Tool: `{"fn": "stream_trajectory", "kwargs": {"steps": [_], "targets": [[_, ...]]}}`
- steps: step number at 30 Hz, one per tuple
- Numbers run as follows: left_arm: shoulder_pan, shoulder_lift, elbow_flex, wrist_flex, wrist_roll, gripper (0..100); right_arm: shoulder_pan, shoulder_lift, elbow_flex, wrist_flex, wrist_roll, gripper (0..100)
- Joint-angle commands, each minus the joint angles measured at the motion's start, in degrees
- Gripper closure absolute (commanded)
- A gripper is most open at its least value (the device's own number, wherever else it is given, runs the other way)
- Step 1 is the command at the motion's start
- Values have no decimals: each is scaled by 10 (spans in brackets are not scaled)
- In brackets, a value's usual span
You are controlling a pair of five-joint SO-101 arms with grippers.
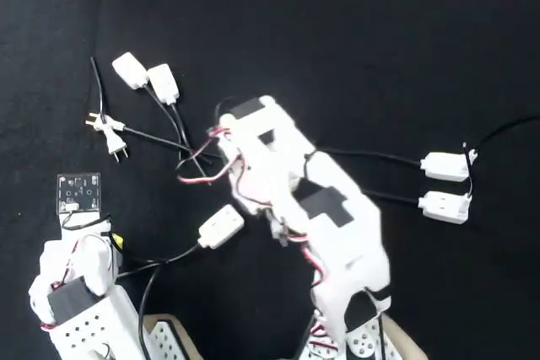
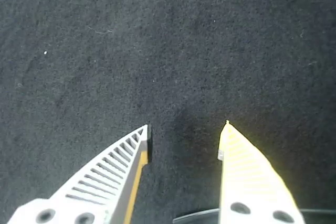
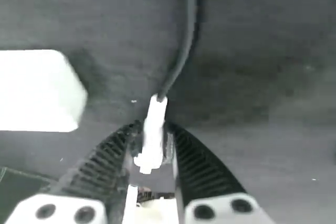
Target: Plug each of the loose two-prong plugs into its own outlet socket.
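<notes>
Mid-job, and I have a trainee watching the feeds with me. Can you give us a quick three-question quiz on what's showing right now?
1. True or false: the left gripper is open over bare cloth.
2. What is the right gripper holding? A) a white plug on a black cord B) a socket block C) nothing
3. Fill in: at the right of the high view, ___ white blocks lie side by side.
Key: 1 true; 2 A; 3 two.
</notes>
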Motion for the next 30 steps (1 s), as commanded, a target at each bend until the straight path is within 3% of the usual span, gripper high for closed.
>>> {"fn": "stream_trajectory", "kwargs": {"steps": [1, 8, 14, 30], "targets": [[-11, -4, -4, 4, -5, 780, -47, 39, -22, 29, 5, 985], [-14, -4, -4, 4, -5, 780, -31, 134, -92, 85, 5, 803], [-14, -4, -4, 4, -5, 780, -31, 169, -138, 90, 3, 980], [-13, -4, -4, 4, -5, 780, -30, 149, -137, 91, -20, 987]]}}
